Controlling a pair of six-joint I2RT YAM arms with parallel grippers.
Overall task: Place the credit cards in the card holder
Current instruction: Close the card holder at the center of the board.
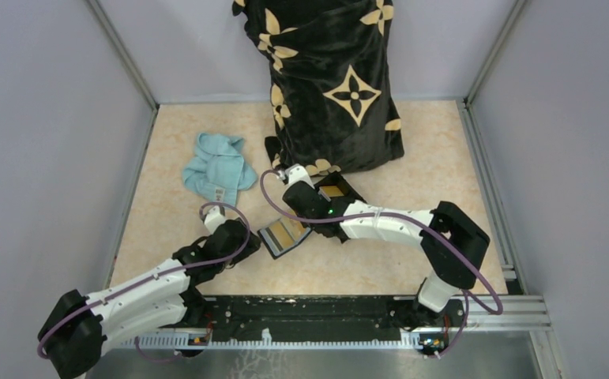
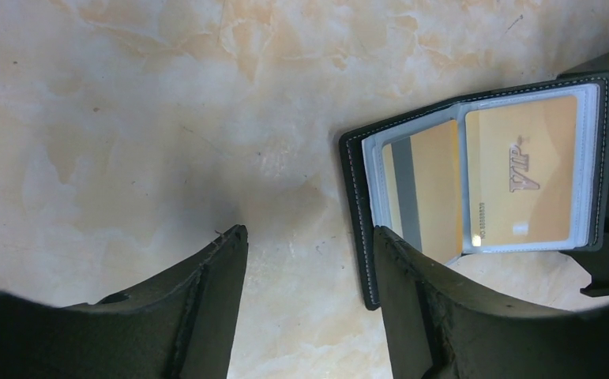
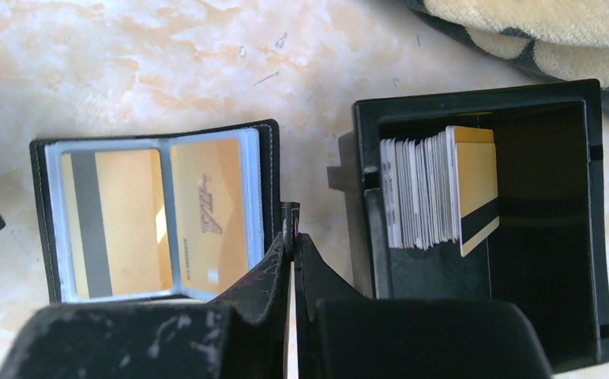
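Open holder [image 3: 268, 181] lies flat on table [image 2: 127, 118], two gold cards [image 3: 206, 207] in its clear sleeves; left gripper [image 2: 309, 237] fingers spread, one tip at holder's edge; right gripper [image 3: 291, 233] fingers pressed together, between holder and box [image 3: 558, 237]; card stack [image 3: 431, 193] stands on edge inside box

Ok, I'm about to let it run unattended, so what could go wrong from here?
The cards stand tightly packed in the box, so the shut right jaws may pull several at once. The holder lies open, seemingly unheld, with the left jaws open at its edge; it could slide when a card is pushed in. Both visible pockets are already filled.
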